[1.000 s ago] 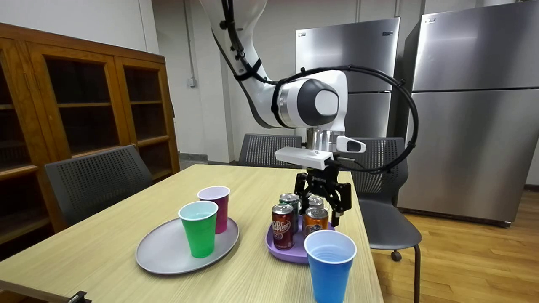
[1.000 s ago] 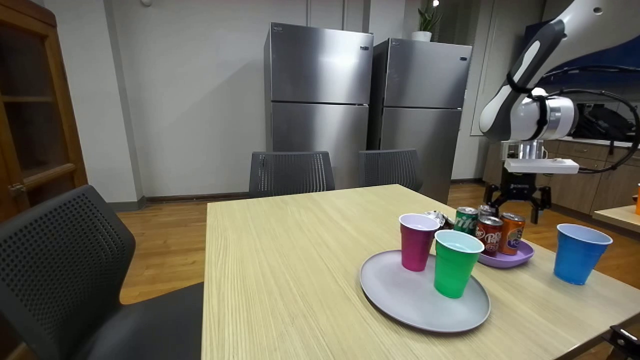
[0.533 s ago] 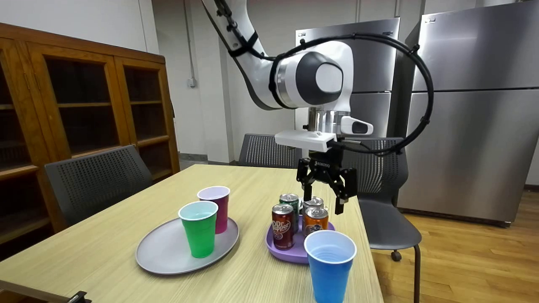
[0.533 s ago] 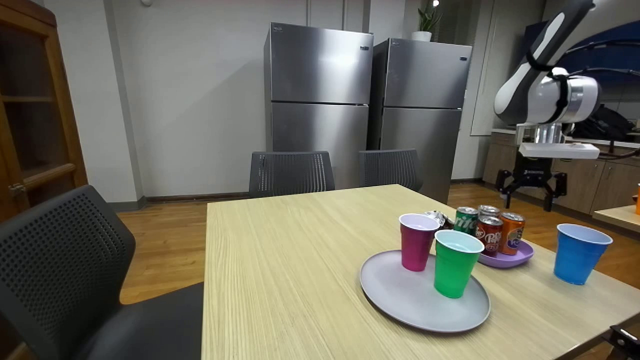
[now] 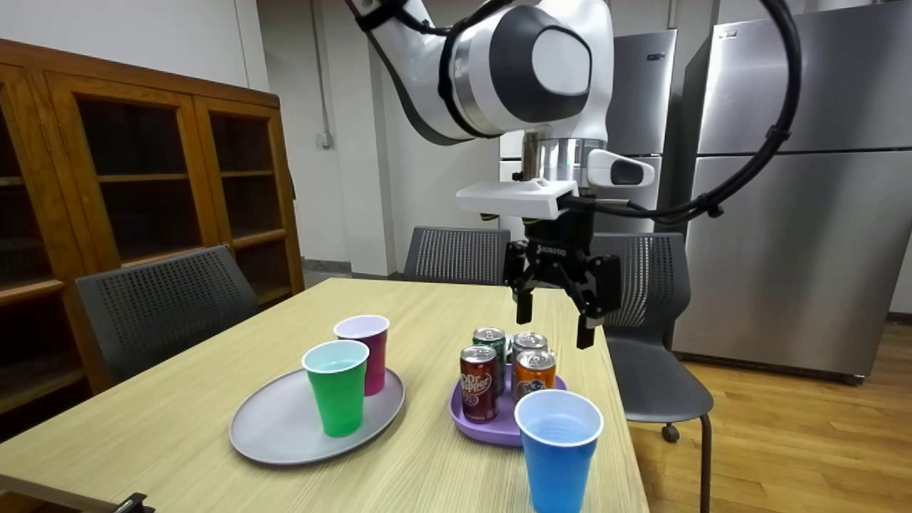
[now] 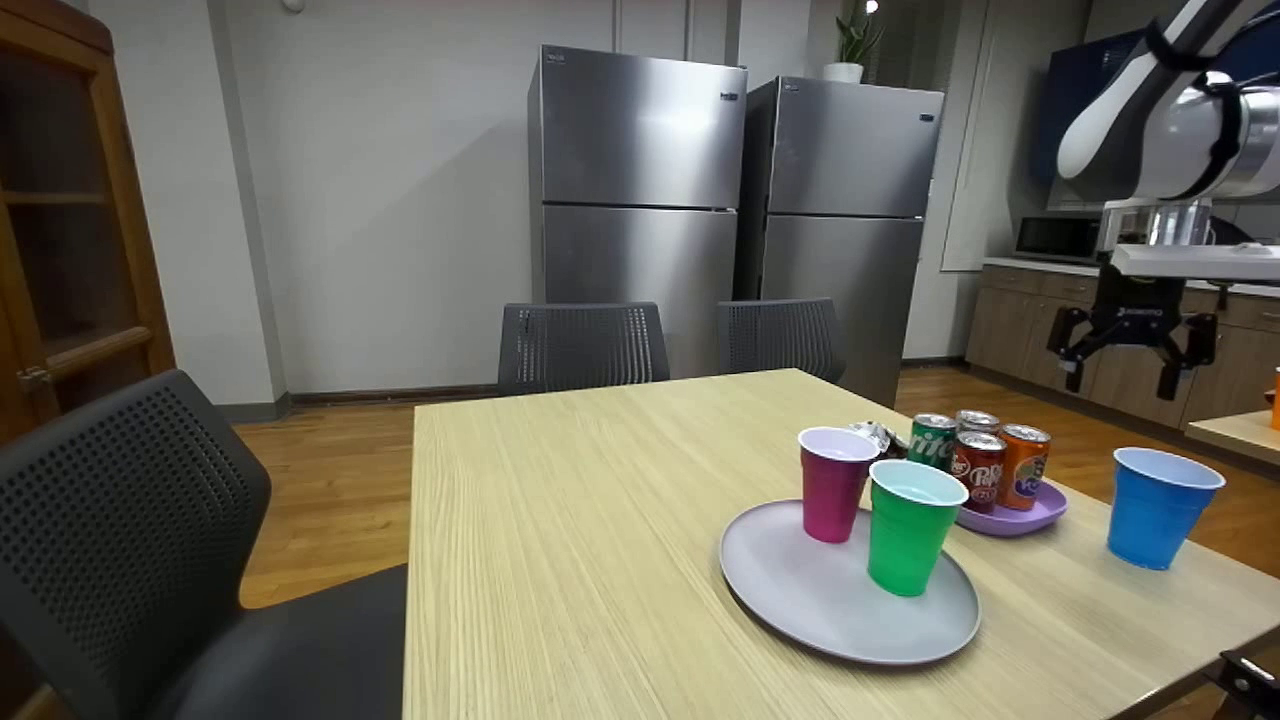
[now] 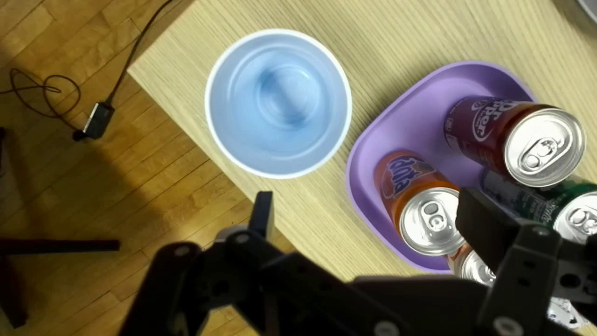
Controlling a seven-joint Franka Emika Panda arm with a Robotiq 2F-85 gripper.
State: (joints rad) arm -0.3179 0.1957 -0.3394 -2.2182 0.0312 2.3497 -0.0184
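My gripper (image 5: pixel 555 325) stands wide open with nothing between its fingers, above the soda cans in both exterior views. Below it a purple tray (image 5: pixel 491 432) holds a Dr Pepper can (image 5: pixel 479 388), an orange Fanta can (image 5: pixel 536 374), a green Sprite can (image 6: pixel 932 445) and another can (image 5: pixel 529 343) at the back. All of them are upright. In the wrist view one finger (image 7: pixel 485 224) overlaps the edge of the Fanta can's lid (image 7: pixel 431 221); the opposite finger (image 7: pixel 261 212) appears over the table edge. A blue cup (image 7: pixel 280 102) stands apart beside the tray.
A grey plate (image 6: pixel 800 610) carries a green cup (image 6: pixel 912 530) and a magenta cup (image 6: pixel 834 490). Crumpled foil (image 6: pixel 880 437) lies behind the cans. Chairs (image 5: pixel 645 342) surround the wooden table (image 6: pixel 560 540), whose corner is near the blue cup.
The open gripper has risen from among the can tops and shifted right in both exterior views, growing larger in one of them. Cans, tray, cups and plate look unmoved over the last half second.
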